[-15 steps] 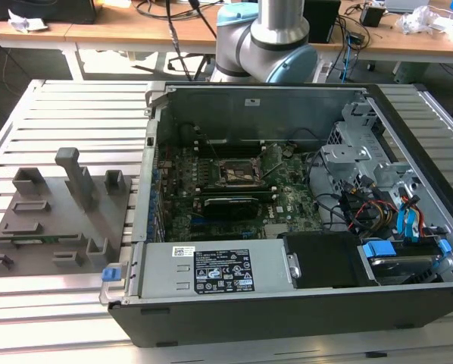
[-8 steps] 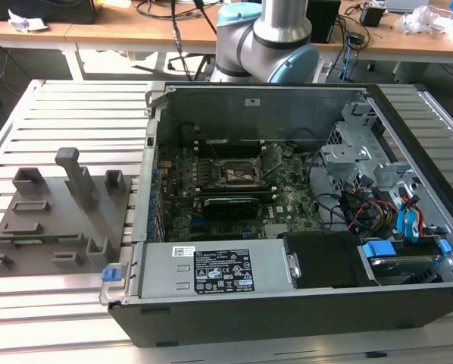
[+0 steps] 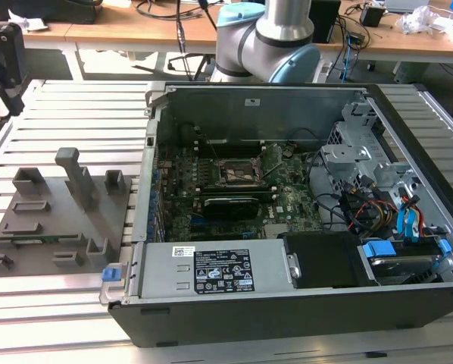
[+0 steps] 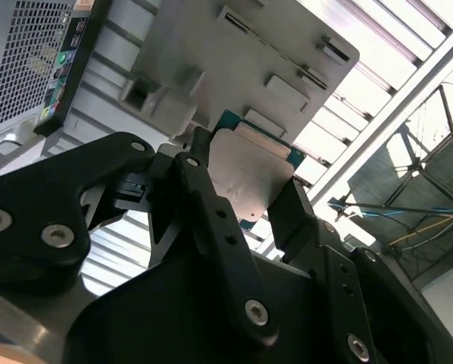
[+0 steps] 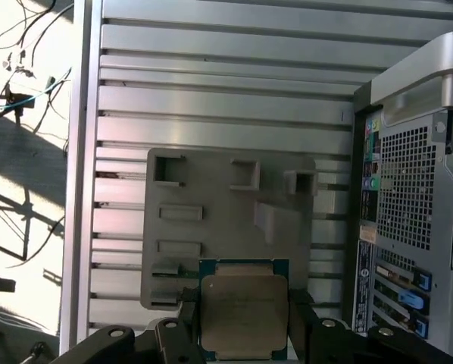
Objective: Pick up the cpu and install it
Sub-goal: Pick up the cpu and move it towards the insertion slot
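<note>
Cpu (image 5: 243, 312) in end effector (image 5: 244, 303) over grey fixture (image 5: 226, 216)

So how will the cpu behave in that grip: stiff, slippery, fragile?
Likely stiff: the cpu looks like a flat metal-topped plate, unbent in the gripper. Probably light, being thin. Its smooth shiny top and thin edges suggest it could slip if squeezed unevenly.

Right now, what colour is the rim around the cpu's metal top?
Teal, framing the silvery-tan top of the cpu; clearest in the first wrist view.
</note>
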`<action>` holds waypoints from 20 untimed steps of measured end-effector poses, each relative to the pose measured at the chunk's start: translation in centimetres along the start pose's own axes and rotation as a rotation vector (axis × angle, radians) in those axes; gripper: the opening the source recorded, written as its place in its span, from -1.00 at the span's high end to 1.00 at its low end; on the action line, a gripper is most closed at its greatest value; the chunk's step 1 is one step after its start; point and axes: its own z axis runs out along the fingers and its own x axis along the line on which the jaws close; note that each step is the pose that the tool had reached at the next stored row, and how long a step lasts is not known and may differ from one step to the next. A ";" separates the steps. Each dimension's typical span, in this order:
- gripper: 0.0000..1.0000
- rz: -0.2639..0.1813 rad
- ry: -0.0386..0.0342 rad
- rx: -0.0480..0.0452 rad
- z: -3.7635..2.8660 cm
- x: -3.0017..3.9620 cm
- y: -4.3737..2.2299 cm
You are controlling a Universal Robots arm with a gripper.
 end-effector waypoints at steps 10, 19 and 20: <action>-0.09 0.000 0.0001 0.0007 0.09 -3.12 -0.17; -0.09 0.000 0.0000 0.0013 0.17 -5.44 -0.29; -0.09 0.000 0.0001 0.0013 0.17 -5.72 -0.31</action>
